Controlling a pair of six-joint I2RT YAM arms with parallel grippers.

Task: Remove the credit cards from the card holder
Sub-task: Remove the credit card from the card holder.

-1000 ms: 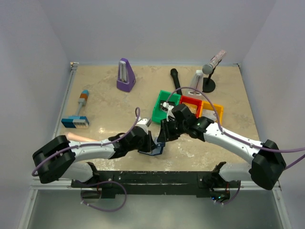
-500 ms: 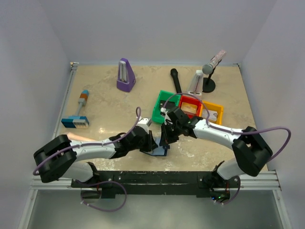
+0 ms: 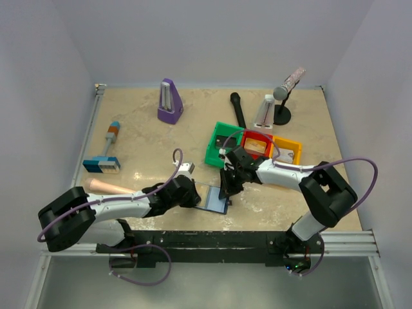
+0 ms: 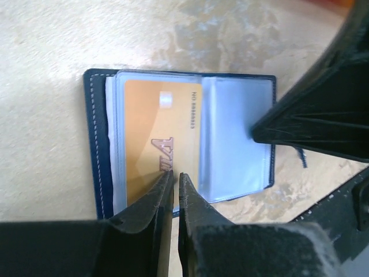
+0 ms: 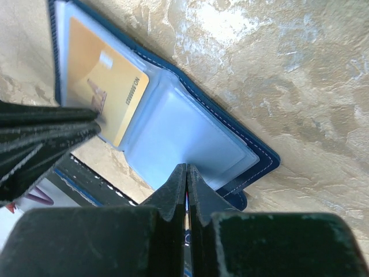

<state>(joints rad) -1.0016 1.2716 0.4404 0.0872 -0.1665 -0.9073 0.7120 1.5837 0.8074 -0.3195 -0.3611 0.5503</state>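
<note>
The card holder [image 3: 213, 199] lies open and flat near the table's front edge, navy cover [image 4: 94, 144] down and pale blue panels up. A tan-gold credit card [image 4: 158, 127] sits in its left sleeve [image 5: 104, 86]; the right panel [image 4: 236, 138] shows no card. My left gripper [image 4: 174, 174] is shut to a thin slit, with its tips on the gold card's near edge [image 3: 197, 197]. My right gripper [image 5: 186, 167] is shut, its tips against the edge of the right pale panel [image 3: 226, 190]. Whether it pinches the panel is hidden. No other credit cards show.
Green [image 3: 217, 145], red [image 3: 257, 143] and orange [image 3: 287, 150] bins stand just behind the card holder. Farther back are a purple metronome [image 3: 169, 102], a black microphone [image 3: 237, 109] and a microphone stand [image 3: 282, 98]. A pink cylinder [image 3: 109, 187] lies at left. The black front rail [image 3: 212, 238] runs close below.
The card holder, held folded between both grippers before, now lies spread open on the table. The right gripper closed and drew nearer. The left arm dropped lower and back to the left.
</note>
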